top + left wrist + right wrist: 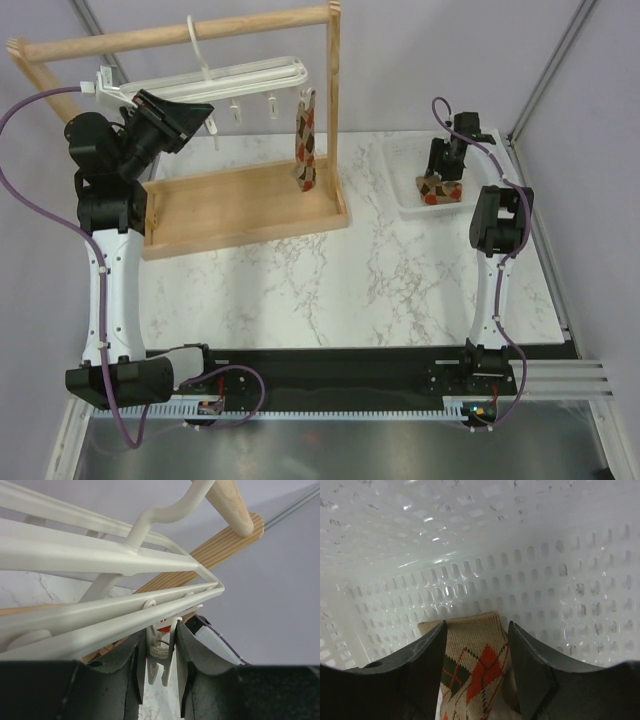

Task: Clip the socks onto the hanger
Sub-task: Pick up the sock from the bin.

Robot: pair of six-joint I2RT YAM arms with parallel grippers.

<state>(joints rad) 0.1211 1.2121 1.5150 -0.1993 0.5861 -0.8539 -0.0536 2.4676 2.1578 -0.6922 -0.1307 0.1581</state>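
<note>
- Top view: the wooden rack [240,200] stands far left on the counter [330,270], and the hanger [250,75] hangs from its top bar. One sock [306,140] hangs clipped at the hanger's right end. The left claw [195,112] is raised to the hanger's left end. The right claw [447,175] reaches down into the white basket [405,170] at far right, over the second sock [435,188].
- Left wrist view: the left claw [161,645] is closed on a white clip [161,652] beneath the hanger [75,555] frame.
- Right wrist view: the right claw [476,630] stands open, its fingers either side of the second sock [475,665], which lies flat on the basket [520,580] floor.
</note>
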